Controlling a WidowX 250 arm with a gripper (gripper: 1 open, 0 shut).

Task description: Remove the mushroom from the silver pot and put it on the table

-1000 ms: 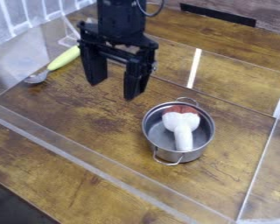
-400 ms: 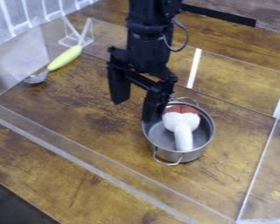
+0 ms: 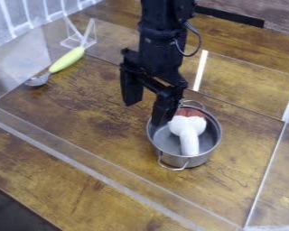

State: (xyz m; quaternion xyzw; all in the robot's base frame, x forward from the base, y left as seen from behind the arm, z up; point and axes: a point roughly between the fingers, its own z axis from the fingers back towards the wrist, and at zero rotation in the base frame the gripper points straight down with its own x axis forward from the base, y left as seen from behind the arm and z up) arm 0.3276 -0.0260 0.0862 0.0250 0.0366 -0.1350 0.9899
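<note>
The silver pot [image 3: 183, 149] stands on the table [image 3: 75, 135] right of centre. Inside it lies the mushroom [image 3: 190, 133], white stem toward the front and reddish-brown cap at the back. My black gripper [image 3: 150, 101] hangs pointing down just above the pot's left rim. Its fingers are open with nothing between them. The right finger [image 3: 166, 110] overlaps the pot's back left edge in this view and hides part of the cap.
A spoon with a yellow-green handle lies at the back left, with its small grey round bowl toward the front. Clear acrylic walls [image 3: 135, 194] border the tabletop at the front, left and right.
The gripper has moved right and down from the table's back centre to the pot's left rim, rolling a little about its axis. It stayed open. The pot and mushroom have not moved.
</note>
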